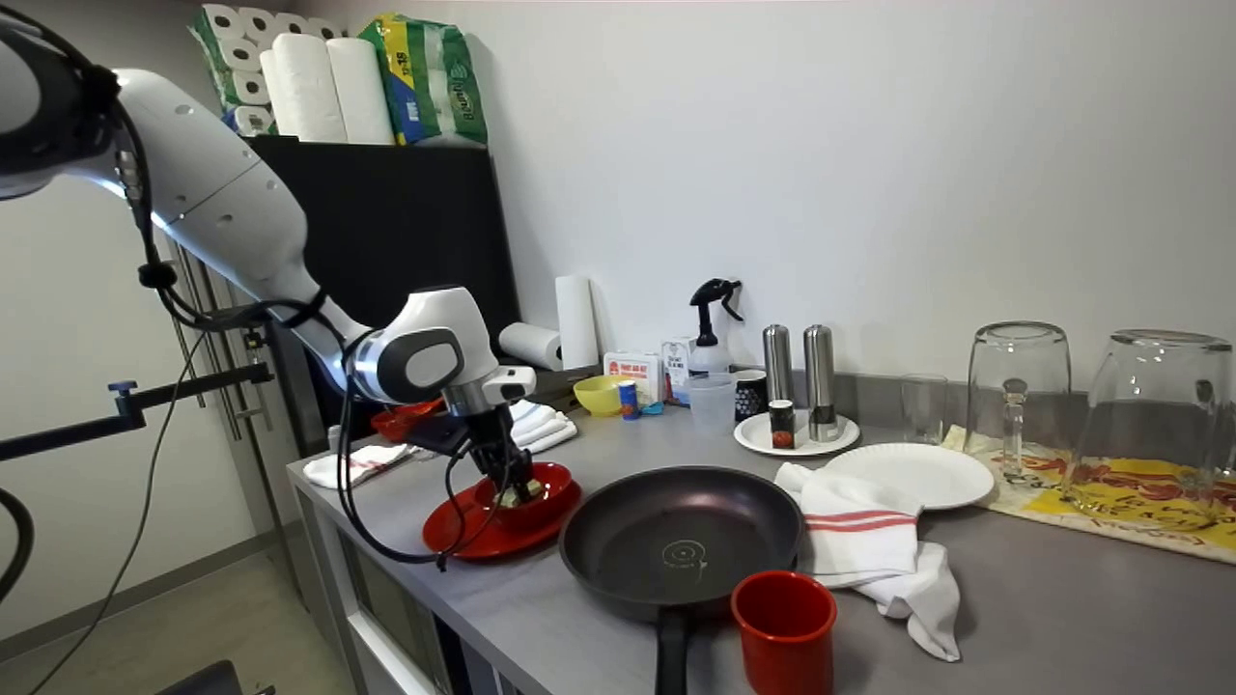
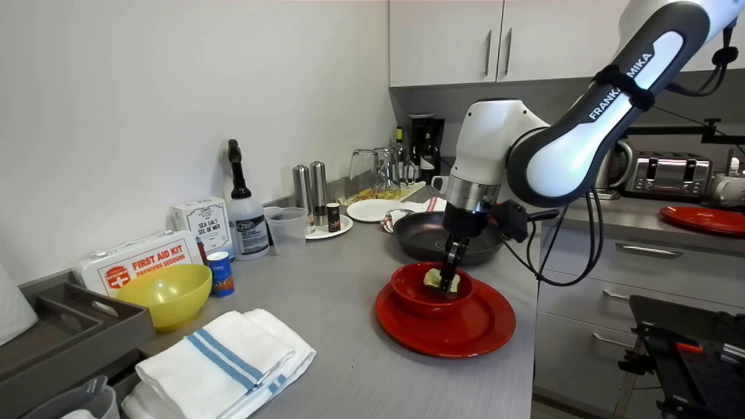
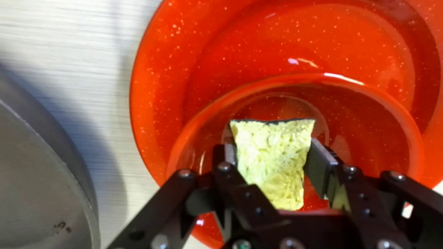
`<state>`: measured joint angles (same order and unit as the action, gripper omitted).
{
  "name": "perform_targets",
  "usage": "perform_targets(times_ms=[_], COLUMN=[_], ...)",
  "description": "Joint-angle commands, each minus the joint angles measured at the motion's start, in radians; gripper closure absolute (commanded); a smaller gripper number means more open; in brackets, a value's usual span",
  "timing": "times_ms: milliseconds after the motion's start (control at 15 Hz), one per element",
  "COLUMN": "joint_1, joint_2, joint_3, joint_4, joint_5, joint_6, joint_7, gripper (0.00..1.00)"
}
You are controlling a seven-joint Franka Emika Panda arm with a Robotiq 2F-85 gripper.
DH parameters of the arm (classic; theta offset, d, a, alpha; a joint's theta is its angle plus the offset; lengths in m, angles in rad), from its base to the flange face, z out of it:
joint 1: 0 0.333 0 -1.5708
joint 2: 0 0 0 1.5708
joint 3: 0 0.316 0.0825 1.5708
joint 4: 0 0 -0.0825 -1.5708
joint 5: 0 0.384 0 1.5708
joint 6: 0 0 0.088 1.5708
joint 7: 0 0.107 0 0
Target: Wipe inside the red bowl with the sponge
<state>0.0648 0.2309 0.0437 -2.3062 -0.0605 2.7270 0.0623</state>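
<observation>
Wrist view, lower centre: the gripper (image 3: 271, 160) pinches the sponge (image 3: 273, 148) inside the red bowl (image 3: 370, 135); light, circling strokes should avoid shifting it.

To me this room looks like a kitchen: white cupboards (image 2: 445, 43) are hanging up high, drawers (image 2: 573, 343) are below the surface (image 2: 631, 220) which carries a toaster (image 2: 666, 177), and I see also a frying pan (image 1: 676, 531), some wine bottles (image 2: 429, 156) and a box of sea salt (image 2: 204, 227)
</observation>
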Motion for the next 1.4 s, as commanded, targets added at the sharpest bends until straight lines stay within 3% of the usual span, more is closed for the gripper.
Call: perform_targets(times_ms=[0, 867, 1333], joint_1=[0.009, 0.001, 0.013], joint_2=[-0.053, -0.04, -0.013], joint_3=[-0.017, -0.009, 0.033], joint_4=[-0.044, -0.073, -0.069], joint_5=[-0.018, 0.017, 0.057], joint_6=[-0.061, -0.055, -0.011], joint_7=[0.027, 0.029, 0.014], gripper=[0.75, 0.75, 0.75])
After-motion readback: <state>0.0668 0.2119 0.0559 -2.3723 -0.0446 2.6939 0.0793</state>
